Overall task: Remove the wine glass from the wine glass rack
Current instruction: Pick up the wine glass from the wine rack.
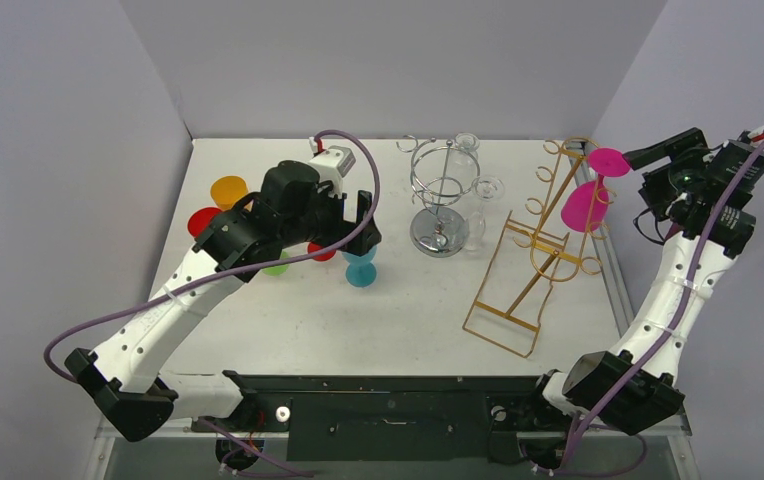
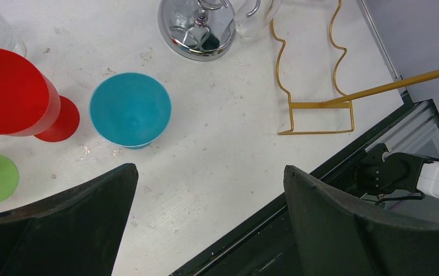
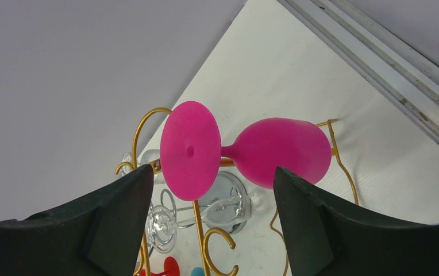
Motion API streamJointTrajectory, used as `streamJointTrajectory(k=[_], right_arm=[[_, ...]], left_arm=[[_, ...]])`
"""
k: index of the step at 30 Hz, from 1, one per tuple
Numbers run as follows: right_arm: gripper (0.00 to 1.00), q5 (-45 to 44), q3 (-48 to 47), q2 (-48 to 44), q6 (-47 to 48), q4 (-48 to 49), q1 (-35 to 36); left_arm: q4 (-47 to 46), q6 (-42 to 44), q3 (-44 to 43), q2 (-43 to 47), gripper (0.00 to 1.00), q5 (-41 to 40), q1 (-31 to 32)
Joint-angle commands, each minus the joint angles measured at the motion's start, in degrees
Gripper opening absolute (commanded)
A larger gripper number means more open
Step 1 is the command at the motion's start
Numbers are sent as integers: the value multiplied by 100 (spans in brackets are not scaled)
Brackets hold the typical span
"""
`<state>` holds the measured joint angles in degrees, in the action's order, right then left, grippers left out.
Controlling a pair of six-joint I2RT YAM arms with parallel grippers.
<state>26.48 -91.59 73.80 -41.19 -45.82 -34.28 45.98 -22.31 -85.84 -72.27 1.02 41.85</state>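
**Rt hand lined up on pink glass, no grip yet**

My right gripper [image 3: 211, 175] is open, w/ nothing btw the pads. The pink wine glass [image 3: 274, 152] hangs on the top arm of the gold rack [image 1: 528, 270], upside down. Its foot disc faces me, the bowl is beyond, and the stem sits in the wire.

Step in hand, as I judge it: reach in and close on the stem. The foot looks narrower than my gap, so I'd pass a finger each side of it and pinch btw foot and bowl. Squeeze gently, then draw the glass out along the wire, not straight up, or the bowl will catch. I can't tell from here which way the hook opens, so check first.

Room: the side wall is close behind my wrist and the table's edge rail runs just below, so little room to back out. The rack is thin wire and prob. tips if dragged. The chrome rack [image 1: 440, 195] w/ clear glasses stands beyond; there's open tabletop toward the near edge. My left gripper [image 2: 208, 172] is wide open over the teal glass [image 2: 130, 108], well apart.
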Motion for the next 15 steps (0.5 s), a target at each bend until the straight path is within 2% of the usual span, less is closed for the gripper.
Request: streamJointTrajectory(k=[1, 9, 15], right_arm=[[71, 53, -115, 110, 114, 179, 20], [68, 178, -254, 291, 304, -44, 85], [62, 349, -269, 424, 289, -13, 95]], left_arm=[[-392, -69, 48, 181, 96, 122, -15], [-573, -72, 133, 148, 96, 290, -13], [-675, -72, 216, 198, 96, 295, -10]])
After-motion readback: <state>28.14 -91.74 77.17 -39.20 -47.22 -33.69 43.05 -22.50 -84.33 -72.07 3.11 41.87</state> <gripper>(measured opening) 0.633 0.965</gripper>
